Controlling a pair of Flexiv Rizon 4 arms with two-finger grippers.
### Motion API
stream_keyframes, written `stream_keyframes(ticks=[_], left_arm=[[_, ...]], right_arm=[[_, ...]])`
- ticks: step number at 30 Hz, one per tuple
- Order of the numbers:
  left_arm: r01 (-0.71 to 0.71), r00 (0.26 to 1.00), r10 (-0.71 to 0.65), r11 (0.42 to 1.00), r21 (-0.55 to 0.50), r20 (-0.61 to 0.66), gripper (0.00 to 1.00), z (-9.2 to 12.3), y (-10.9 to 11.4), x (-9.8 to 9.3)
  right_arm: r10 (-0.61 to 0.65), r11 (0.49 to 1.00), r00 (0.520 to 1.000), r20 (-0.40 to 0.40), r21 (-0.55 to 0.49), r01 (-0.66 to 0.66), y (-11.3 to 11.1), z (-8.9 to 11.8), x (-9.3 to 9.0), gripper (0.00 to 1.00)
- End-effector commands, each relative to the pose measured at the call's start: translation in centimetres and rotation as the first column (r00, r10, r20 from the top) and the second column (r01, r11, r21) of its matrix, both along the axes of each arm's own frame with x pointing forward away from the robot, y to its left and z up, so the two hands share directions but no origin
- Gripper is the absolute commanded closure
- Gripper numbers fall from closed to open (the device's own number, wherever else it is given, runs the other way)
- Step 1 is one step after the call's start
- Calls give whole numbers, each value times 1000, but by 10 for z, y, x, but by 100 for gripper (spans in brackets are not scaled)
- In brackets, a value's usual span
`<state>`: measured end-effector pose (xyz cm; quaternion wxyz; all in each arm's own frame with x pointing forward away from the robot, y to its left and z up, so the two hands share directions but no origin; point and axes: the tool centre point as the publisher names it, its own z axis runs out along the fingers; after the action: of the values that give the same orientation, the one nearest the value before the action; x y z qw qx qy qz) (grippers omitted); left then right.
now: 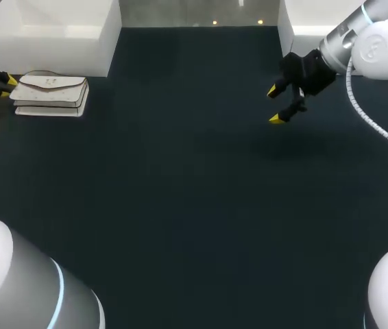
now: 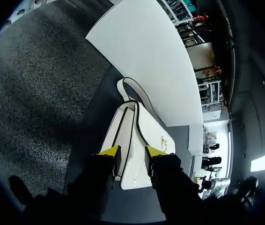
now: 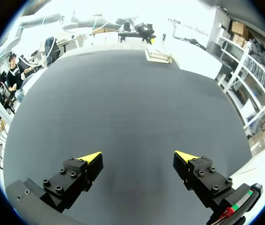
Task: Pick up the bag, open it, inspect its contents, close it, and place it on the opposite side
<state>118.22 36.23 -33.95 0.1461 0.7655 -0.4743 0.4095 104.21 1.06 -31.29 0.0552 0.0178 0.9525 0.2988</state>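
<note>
As the bag [image 1: 50, 92] lies unlifted at ten o'clock, all steps remain, my left claw [image 2: 131, 152] narrow beside it, right claw [image 1: 273, 105] wide.

White boxes [image 1: 50, 34] stand on the dark table [image 1: 180, 205].

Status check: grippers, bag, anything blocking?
Left gripper closing, tips at the white handbag's end. Right gripper open, above bare table. Handbag flat, flap closed, beside white box. Nothing in the way.
</note>
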Motion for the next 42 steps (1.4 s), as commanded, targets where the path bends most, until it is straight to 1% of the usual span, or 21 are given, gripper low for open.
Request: stream_keyframes(ticks=[1, 2, 4, 5, 9, 21, 31, 35, 42], left_arm=[[234, 957, -253, 963, -136, -144, 75, -10, 5, 12], [234, 956, -254, 962, -137, -145, 81, -11, 4, 13], [236, 955, -256, 962, -140, -148, 99, -13, 3, 13], [237, 955, -258, 961, -141, -149, 100, -13, 3, 13], [250, 950, -272, 957, -151, -151, 100, -14, 0, 12], [305, 931, -331, 937, -168, -153, 100, -10, -23, -10], [353, 913, -379, 919, -173, -150, 100, -4, -42, -22], [371, 905, -400, 909, -190, -148, 100, -2, -46, -31], [399, 887, -435, 892, -213, -157, 100, -7, -64, -49]], right_arm=[[1, 1000, 1000, 1, 1, -1, 0, -1, 0, 0], [1, 1000, 1000, 1, 1, -1, 0, -1, 0, 0], [1, 1000, 1000, 1, 1, -1, 0, -1, 0, 0], [1, 1000, 1000, 1, 1, -1, 0, -1, 0, 0], [1, 1000, 1000, 1, 1, -1, 0, -1, 0, 0], [1, 1000, 1000, 1, 1, -1, 0, -1, 0, 0], [1, 1000, 1000, 1, 1, -1, 0, -1, 0, 0], [1, 1000, 1000, 1, 1, -1, 0, -1, 0, 0], [1, 1000, 1000, 1, 1, -1, 0, -1, 0, 0]])
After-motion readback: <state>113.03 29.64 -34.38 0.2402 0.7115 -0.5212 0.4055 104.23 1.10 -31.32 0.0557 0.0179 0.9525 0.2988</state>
